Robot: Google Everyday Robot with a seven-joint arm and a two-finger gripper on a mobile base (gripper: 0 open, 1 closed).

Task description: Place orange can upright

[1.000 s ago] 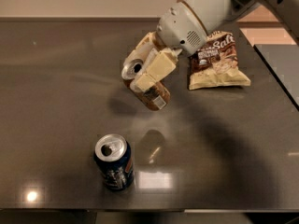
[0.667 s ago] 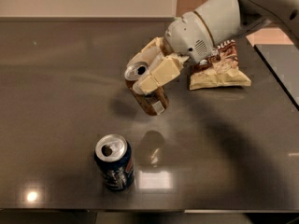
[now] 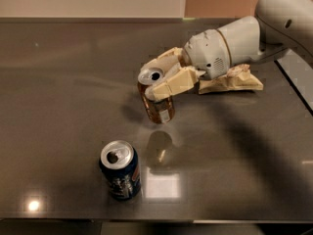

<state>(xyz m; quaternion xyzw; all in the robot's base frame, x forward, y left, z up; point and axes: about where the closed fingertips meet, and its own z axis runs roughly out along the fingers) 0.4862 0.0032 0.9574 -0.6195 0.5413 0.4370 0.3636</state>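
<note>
The orange can [image 3: 157, 103] is coppery with a silver top and is held nearly upright just above the dark table [image 3: 63, 92], near its middle. My gripper [image 3: 156, 77] reaches in from the right and is shut on the can's upper part, one cream finger [image 3: 173, 83] in front and one behind. The can's base is a little above the tabletop; it does not touch.
A dark blue can [image 3: 120, 170] with a silver top stands upright near the front edge, left of and below the orange can. A snack bag [image 3: 232, 80] lies behind my wrist at the right. The table's right edge [image 3: 296, 82] is close to the arm.
The orange can has turned from tilted to nearly upright in my gripper. The arm has swung lower and more to the right, now covering most of the snack bag.
</note>
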